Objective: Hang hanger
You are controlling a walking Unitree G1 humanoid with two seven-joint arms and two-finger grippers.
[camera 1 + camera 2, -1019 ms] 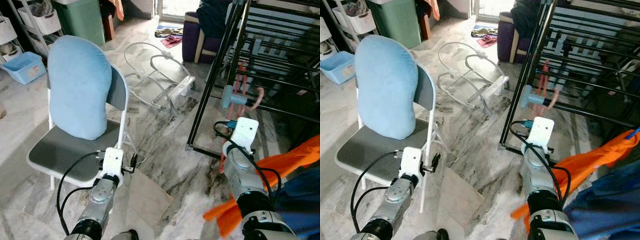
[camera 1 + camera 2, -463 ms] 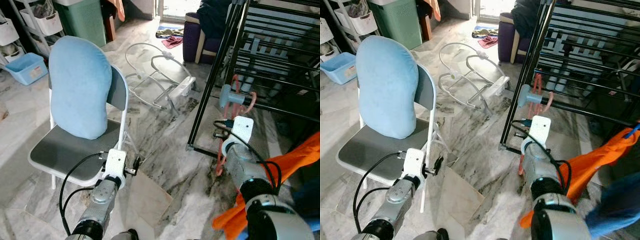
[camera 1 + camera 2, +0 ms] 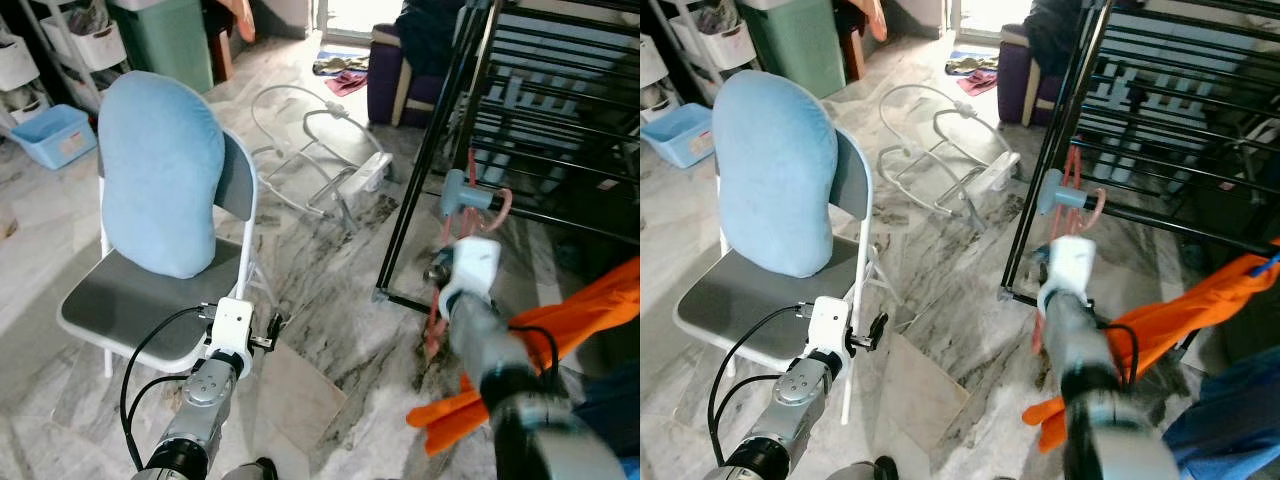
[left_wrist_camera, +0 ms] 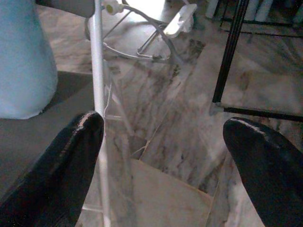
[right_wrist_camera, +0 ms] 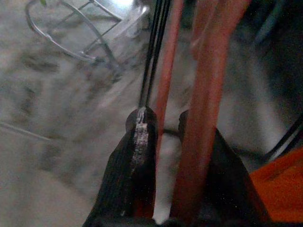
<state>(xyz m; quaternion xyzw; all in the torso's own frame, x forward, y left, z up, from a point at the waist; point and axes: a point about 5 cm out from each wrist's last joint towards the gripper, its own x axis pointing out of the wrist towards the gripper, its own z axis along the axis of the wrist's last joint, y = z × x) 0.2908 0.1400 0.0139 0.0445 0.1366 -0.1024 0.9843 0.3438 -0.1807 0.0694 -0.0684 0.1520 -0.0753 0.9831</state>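
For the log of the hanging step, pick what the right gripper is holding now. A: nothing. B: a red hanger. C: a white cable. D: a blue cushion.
B: in the right wrist view the right gripper has its black fingers shut around the red hanger, whose bars run up between them towards the black rack.

The salmon-pink plastic hanger (image 3: 470, 205) stands roughly upright against the black metal drying rack (image 3: 560, 110), its hook near a lower rail. An orange garment (image 3: 540, 350) hangs apart from it, beside the blue fabric.
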